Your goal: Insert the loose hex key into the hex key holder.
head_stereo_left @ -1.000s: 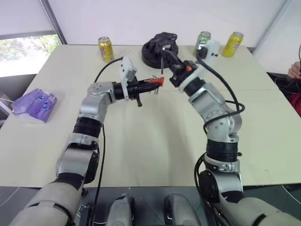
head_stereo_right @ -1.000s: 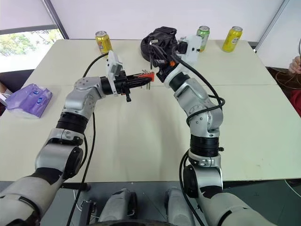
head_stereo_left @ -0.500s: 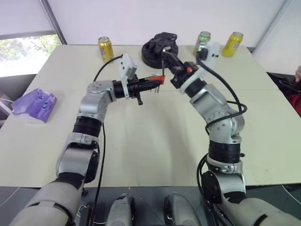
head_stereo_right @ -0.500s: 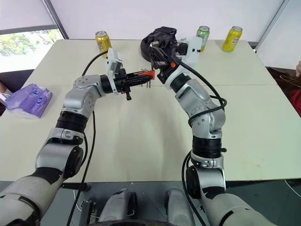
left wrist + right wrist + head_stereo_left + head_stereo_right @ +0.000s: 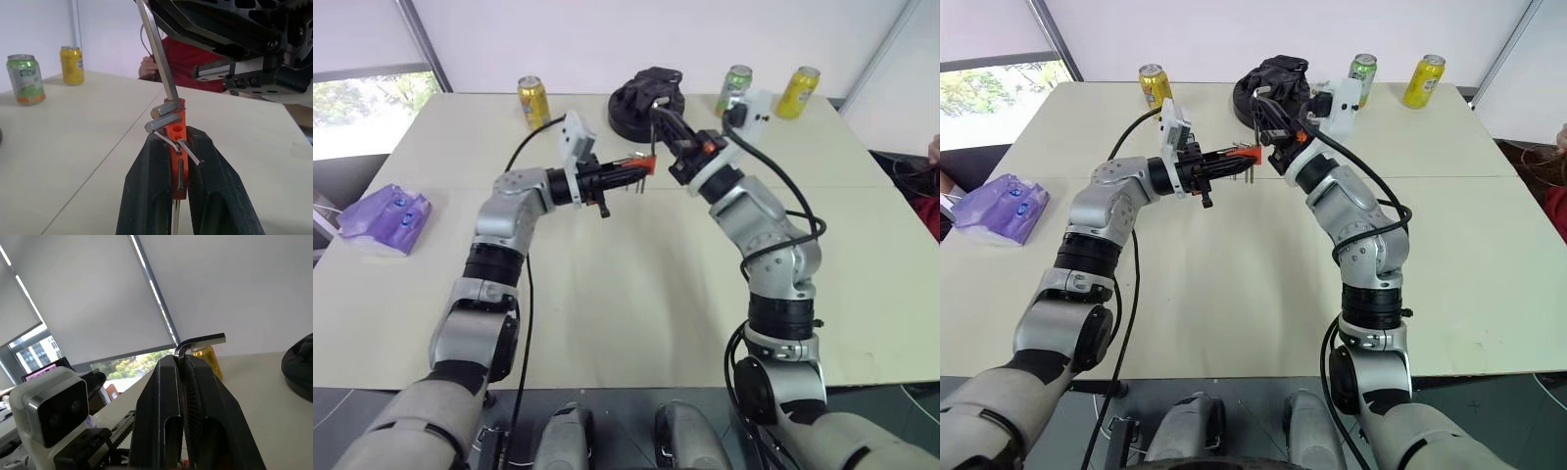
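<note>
- While your left tool [image 5: 178,161] clamps the small orange-red plastic hex key holder [image 5: 176,128] above the bench [image 5: 636,284], hold it steady.
- Your right tool [image 5: 182,364] grips the thin dark-grey L-shaped hex key [image 5: 157,49]; its tip meets the holder's top, so align it with an empty slot.
- Several short grey keys [image 5: 161,121] already sit in the holder.

Both arms are reaching forward and bending inward, bringing the wrists close together above the table. The left pincer [image 5: 177,161] is pointing toward the right arm, its fingers clamping tight. The right pincer [image 5: 182,369] is angling upward and toward the left arm, its fingers pressing closed just beside the left pincer's tip.
</note>
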You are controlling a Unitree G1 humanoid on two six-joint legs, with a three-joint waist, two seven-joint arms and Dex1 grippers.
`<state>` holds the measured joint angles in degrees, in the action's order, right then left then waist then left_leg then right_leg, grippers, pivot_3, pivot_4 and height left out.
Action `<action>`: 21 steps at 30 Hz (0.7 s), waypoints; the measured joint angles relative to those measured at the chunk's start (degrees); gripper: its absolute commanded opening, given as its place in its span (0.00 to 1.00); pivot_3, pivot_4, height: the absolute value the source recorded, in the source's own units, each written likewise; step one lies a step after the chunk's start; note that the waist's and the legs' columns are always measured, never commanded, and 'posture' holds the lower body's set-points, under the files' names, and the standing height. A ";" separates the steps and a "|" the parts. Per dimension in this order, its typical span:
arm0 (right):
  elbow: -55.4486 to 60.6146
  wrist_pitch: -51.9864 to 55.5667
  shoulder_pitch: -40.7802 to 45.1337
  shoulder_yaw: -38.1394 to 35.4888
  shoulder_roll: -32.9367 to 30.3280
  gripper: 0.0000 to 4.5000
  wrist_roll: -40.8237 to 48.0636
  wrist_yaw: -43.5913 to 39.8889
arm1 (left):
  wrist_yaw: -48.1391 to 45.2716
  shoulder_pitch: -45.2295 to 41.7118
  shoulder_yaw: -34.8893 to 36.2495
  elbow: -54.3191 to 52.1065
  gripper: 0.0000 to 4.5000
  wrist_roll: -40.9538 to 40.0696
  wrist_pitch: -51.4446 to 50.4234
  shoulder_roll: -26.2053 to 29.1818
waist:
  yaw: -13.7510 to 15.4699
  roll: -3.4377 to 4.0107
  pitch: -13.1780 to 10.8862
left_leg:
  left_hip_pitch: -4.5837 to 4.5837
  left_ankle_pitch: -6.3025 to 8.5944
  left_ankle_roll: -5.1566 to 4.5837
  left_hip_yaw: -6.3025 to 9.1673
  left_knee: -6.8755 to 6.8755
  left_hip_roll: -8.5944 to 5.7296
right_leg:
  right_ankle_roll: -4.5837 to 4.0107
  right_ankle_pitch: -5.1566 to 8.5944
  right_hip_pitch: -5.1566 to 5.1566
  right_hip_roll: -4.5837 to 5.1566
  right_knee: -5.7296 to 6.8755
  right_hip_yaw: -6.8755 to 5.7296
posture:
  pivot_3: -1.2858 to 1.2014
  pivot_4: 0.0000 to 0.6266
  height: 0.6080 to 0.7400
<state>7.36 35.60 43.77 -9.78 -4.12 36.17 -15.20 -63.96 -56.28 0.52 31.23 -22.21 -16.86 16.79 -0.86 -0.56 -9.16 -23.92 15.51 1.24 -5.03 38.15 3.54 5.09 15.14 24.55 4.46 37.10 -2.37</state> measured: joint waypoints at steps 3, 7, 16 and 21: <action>-0.01 -0.80 -0.23 0.08 -0.53 0.01 -0.02 -0.49 | 0.65 0.00 0.82 -0.09 0.00 -1.12 -1.35 0.00 | -0.01 0.00 0.00 | 0.00 0.00 0.00 0.01 0.00 0.00 | 0.00 0.00 0.00 0.00 0.00 0.00 | 0.52 0.24 1.00; -0.12 -1.12 -1.75 0.51 -1.30 0.01 -0.17 -0.89 | 1.61 0.00 1.30 -0.69 0.00 -1.85 -1.92 0.00 | 0.01 -0.01 0.00 | 0.00 0.00 0.00 0.01 0.00 0.00 | 0.00 0.00 0.00 0.00 0.00 0.00 | 0.52 0.24 1.00; -0.33 -0.58 -2.93 1.92 -2.70 0.17 -0.22 -1.85 | 1.93 0.09 1.24 -1.06 0.00 -1.85 -1.25 0.11 | 0.01 0.00 0.00 | 0.00 0.00 0.00 0.01 0.00 -0.01 | 0.00 0.00 0.00 0.00 0.00 0.00 | 0.52 0.24 1.00; -1.80 -0.82 -2.90 1.63 -3.26 0.69 -1.06 -1.60 | 0.91 1.62 0.44 -2.65 0.00 -1.11 0.12 0.11 | 0.04 0.00 0.00 | 0.00 0.00 0.00 0.01 0.00 -0.01 | 0.00 0.00 0.00 0.00 0.00 0.00 | 0.52 0.24 1.00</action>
<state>5.57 34.78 40.87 -8.15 -7.37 35.11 -16.81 -63.05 -54.66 0.96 28.58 -23.32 -16.74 16.90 -0.82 -0.57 -9.17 -23.92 15.51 1.24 -5.02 38.15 3.54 5.09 15.14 24.55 4.46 37.09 -2.37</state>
